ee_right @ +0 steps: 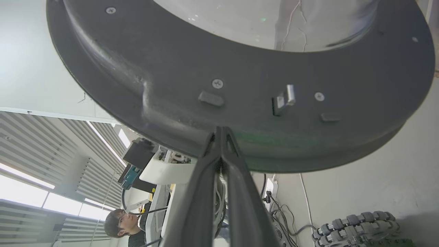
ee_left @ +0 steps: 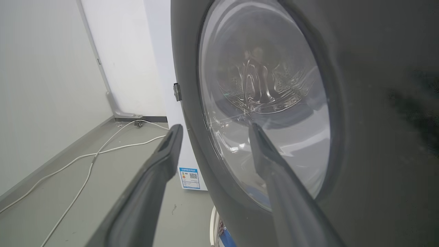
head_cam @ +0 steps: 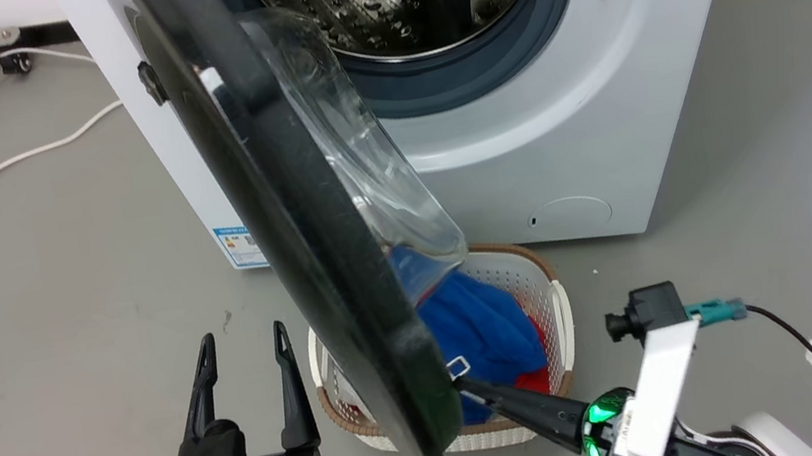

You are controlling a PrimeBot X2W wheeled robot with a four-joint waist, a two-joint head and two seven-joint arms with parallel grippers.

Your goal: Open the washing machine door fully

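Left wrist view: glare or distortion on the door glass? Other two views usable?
Left wrist view: the door is dark and smeared at right; its glass warps the drum behind into streaks, little glare. Right wrist view: windows at lower left blown out, door screws sharp. Head view: even light, sharp.

The head view looks down from above, seeing the washing machine door [head_cam: 288, 224] nearly edge-on. The left wrist view faces the door's outer side from close by, along the left gripper [ee_left: 215, 126]. The right wrist view looks sideways at the door's inner face and free edge from close by, along the right gripper [ee_right: 220, 129]. All three share the door.
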